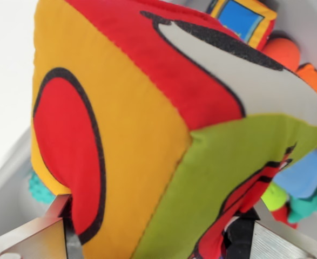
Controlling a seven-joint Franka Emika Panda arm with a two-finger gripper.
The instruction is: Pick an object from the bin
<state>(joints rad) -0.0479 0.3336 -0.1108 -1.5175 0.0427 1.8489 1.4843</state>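
Wrist view. A soft fabric cube [163, 129] fills nearly the whole frame: an orange face with a black-outlined red oval at the wrist view's left, a red face with a grey, black-edged shape on top, a green face at lower right. My jaws [155, 237] are clenched on this fabric cube; one metal finger [36, 240] presses its orange face at lower left, the other finger [271, 240] meets the green face at lower right, so the cube sits between them and hides most of what is beyond.

Behind it lies the grey bin [7, 189], its wall visible at the left. Smaller toys crowd the right edge: a blue-and-yellow block [242, 19] at top, an orange toy [288, 51] just below it, a light-blue piece [309, 172], a teal toy [307, 208] and a lime-green piece [274, 195]. A knobbly teal ball [39, 189] peeks out at lower left, just beside my left-hand finger.
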